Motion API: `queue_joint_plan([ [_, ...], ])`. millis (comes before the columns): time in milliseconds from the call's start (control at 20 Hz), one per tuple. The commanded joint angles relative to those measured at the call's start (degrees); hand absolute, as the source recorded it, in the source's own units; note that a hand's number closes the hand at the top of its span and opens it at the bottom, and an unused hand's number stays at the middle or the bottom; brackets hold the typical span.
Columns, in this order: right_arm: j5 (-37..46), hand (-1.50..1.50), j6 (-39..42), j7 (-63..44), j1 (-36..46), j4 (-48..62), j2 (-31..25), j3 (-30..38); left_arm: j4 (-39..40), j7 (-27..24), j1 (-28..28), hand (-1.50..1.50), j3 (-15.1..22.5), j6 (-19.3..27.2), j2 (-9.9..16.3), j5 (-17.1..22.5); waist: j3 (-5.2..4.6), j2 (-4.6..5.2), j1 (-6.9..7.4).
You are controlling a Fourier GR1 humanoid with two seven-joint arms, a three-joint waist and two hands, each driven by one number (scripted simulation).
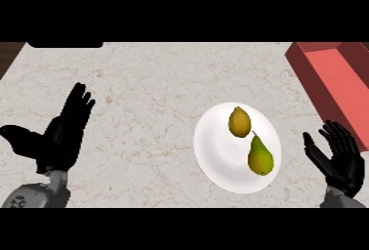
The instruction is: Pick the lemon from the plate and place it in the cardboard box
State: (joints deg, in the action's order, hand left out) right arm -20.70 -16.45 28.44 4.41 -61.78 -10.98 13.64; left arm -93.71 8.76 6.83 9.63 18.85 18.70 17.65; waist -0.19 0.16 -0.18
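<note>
A white plate point(216, 146) lies on the marble counter right of centre. On its upper part rests a yellow-brown lemon point(239, 121). Just below it lies a green pear point(260, 156). The reddish cardboard box point(338, 78) stands at the counter's right edge, beyond the plate. My right hand point(338, 156) is open at the lower right, fingers up, just right of the plate and apart from it. At the lower left my left hand point(61, 132) is open too, far from the plate.
The marble counter point(144, 88) stretches bare between my left hand and the plate. A dark strip shows at the counter's top left corner point(10, 56). The box's near wall stands close behind my right hand.
</note>
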Motion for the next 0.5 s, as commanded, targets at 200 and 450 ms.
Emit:
queue_joint_plan([
  [200, 7.7, -1.5, 6.49, -3.08, -4.53, -1.27, -11.84, -4.48, -0.49, -1.63, -1.81, 0.0, -0.7, -0.1, -1.45, -1.39, 0.12, -0.28, 0.15],
  [450, 11.08, -1.5, 16.8, -15.1, -6.05, -7.99, -19.11, -12.93, -1.54, 1.11, -0.56, 0.0, -3.02, -2.8, 0.82, 1.59, -0.02, -0.44, 0.13],
])
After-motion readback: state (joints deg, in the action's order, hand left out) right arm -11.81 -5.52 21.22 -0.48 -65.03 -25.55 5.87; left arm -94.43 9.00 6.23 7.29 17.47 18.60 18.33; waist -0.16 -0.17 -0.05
